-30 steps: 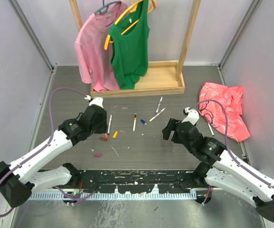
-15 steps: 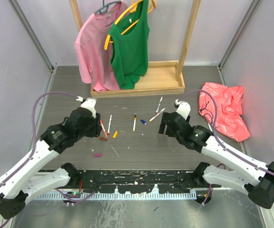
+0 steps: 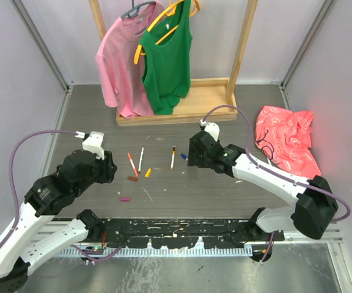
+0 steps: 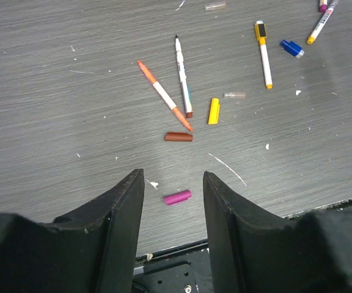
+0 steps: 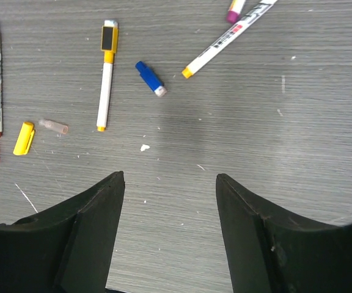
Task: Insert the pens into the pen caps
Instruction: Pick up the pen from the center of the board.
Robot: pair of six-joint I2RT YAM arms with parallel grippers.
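Pens and pen caps lie scattered mid-table. The left wrist view shows an orange pen (image 4: 164,95), a black-tipped white pen (image 4: 183,76), a yellow-ended pen (image 4: 263,54), a brown cap (image 4: 178,137), a yellow cap (image 4: 213,111), a blue cap (image 4: 292,48) and a magenta cap (image 4: 177,196). My left gripper (image 4: 173,177) is open, raised above the table, with the magenta cap framed between its fingers. My right gripper (image 5: 170,177) is open and empty over bare table, nearer than the blue cap (image 5: 150,78) and the yellow-ended pen (image 5: 106,73). From above, the left gripper (image 3: 107,172) is left of the pens and the right gripper (image 3: 192,157) is right of them.
A wooden rack (image 3: 182,110) with a pink shirt (image 3: 124,67) and a green top (image 3: 167,61) stands at the back. A red cloth (image 3: 289,143) lies at the right. Two more pens (image 5: 228,39) lie beyond the right gripper. A clear cap (image 5: 54,126) lies by the yellow cap.
The left arm drew back to the left, away from the pens, its jaws a little wider. The right arm swung left toward the blue cap, its jaws somewhat narrower.
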